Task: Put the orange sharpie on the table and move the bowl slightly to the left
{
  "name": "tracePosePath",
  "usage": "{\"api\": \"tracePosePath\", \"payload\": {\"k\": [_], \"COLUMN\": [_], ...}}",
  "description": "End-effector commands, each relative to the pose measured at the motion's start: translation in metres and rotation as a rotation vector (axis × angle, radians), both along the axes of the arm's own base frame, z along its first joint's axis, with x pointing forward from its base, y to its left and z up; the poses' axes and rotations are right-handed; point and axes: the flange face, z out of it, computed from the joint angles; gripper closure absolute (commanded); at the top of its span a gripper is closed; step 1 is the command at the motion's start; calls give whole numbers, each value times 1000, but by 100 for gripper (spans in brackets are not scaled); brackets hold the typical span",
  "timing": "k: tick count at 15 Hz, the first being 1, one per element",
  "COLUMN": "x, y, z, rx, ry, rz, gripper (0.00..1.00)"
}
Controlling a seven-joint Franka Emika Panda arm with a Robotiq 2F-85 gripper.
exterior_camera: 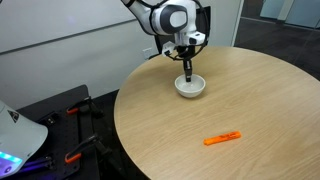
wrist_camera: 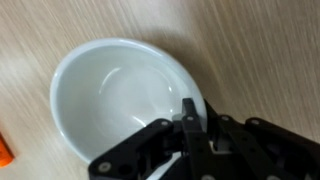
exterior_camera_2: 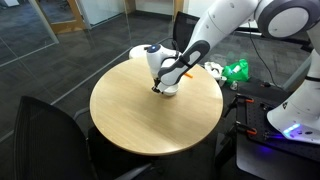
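1. Where the orange sharpie is concerned, it lies flat on the table. It rests on bare wood-grain top close to the near edge in an exterior view and touches nothing else.
2. The sharpie sits well apart from the bowl, with open tabletop between the two.
3. The bowl is white, shallow and upright. It stands on the table towards the far side of the round top, inward of the edge.
4. The wrist view shows the bowl from above. Its inside is plain white, and light wood grain surrounds it.
5. The gripper has its jaws drawn together on the bowl's rim, at the side of the bowl nearest the wrist camera. The dark fingers cross the white wall at that point.
6. Both exterior views confirm this contact. The gripper points straight down onto the bowl's rim, and the white arm reaches in from beyond the table's far edge.
7. Seen from the opposite side, the gripper and bowl stand together near the middle of the table.
8. A black chair stands at the table, and a green object lies off the table behind the arm.
9. The sharpie can be made out in that exterior view.
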Motion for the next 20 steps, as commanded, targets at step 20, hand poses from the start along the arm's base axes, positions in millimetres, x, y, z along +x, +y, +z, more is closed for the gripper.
{"api": "tracePosePath", "payload": {"k": [20], "x": [5], "y": [130], "z": [0], "rx": [-96], "ry": [28], "rz": [444], "gripper": [97]}}
